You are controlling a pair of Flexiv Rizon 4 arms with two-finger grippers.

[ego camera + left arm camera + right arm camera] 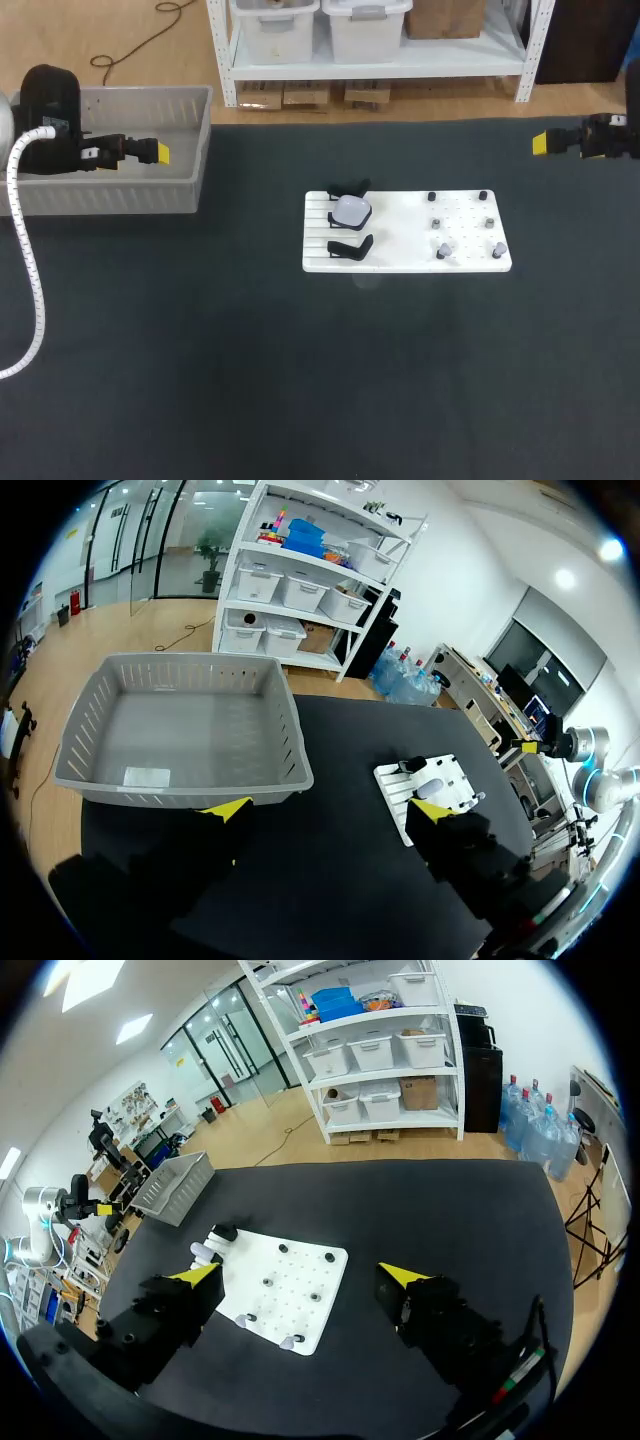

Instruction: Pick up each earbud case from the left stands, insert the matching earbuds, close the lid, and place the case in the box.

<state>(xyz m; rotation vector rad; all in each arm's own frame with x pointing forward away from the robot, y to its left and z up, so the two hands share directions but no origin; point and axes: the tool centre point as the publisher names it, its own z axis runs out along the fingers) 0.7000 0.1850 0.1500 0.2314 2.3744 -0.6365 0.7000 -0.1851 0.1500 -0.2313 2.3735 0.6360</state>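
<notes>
Grey basket (190,792) holding white slip (147,776), earbud case (352,210) on white board (400,235), left gripper (330,809) and right gripper (300,1274) spread.

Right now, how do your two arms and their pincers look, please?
Both pincers are black and blocky, with two fingers ending in bright yellow tips: the left pincer and the right pincer. The left arm has a black wrist housing and a white ribbed hose running along it.

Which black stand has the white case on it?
The middle stand of the three holds the white case; the far stand and the near stand are empty.
</notes>
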